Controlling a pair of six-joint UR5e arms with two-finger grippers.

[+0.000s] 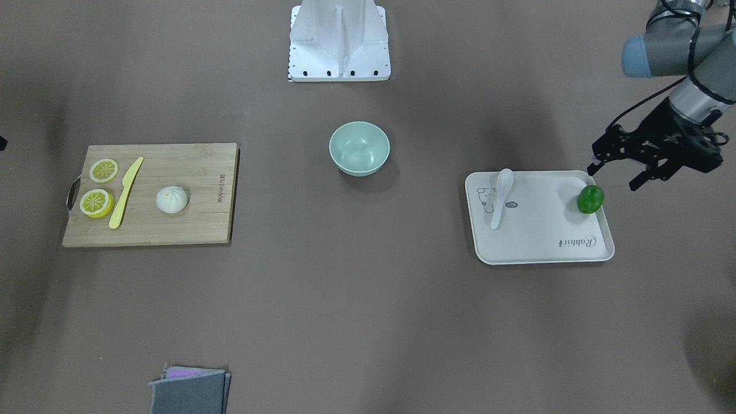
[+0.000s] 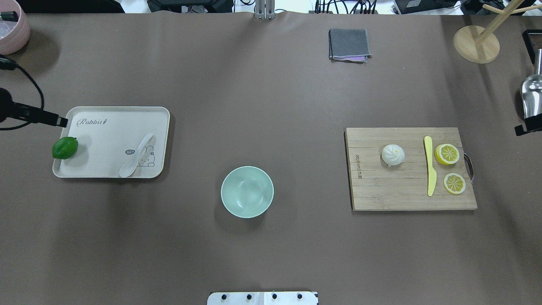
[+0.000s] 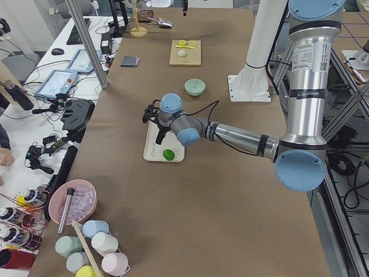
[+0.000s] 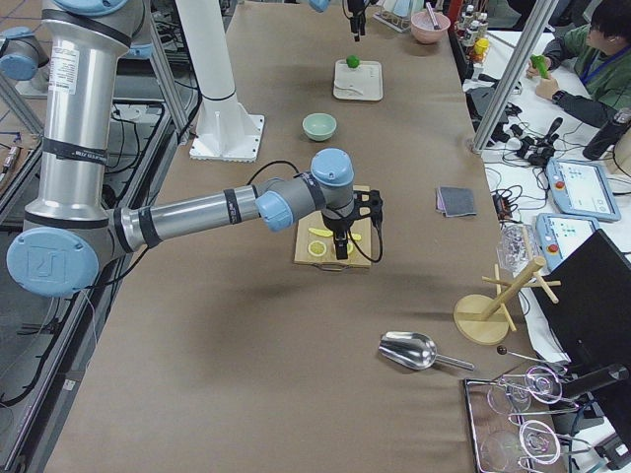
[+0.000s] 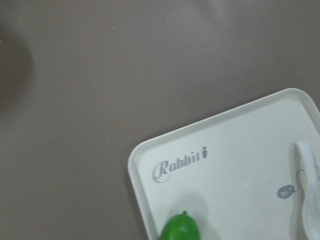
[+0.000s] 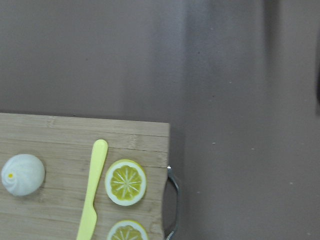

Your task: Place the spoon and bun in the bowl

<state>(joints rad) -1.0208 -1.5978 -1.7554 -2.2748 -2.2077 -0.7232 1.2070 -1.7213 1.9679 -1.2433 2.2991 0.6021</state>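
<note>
The white spoon [image 1: 501, 195] lies on the cream tray [image 1: 540, 236], scoop toward the robot; it also shows in the overhead view [image 2: 137, 159] and the left wrist view [image 5: 307, 190]. The white pleated bun [image 1: 171, 199] sits on the wooden cutting board [image 1: 195, 221], also seen from overhead [image 2: 393, 154] and in the right wrist view [image 6: 22, 174]. The mint-green bowl [image 1: 359, 167] stands empty mid-table [image 2: 247, 191]. My left gripper [image 1: 614, 177] is open and empty, hovering just off the tray's far corner. My right gripper [image 2: 527, 126] shows at the overhead view's edge, beyond the board.
A green round fruit [image 1: 590, 199] sits on the tray's edge below the left gripper. A yellow plastic knife [image 1: 125, 192] and two lemon slices [image 1: 103, 170] lie on the board beside the bun. A folded grey cloth [image 1: 190, 391] lies at the far table edge.
</note>
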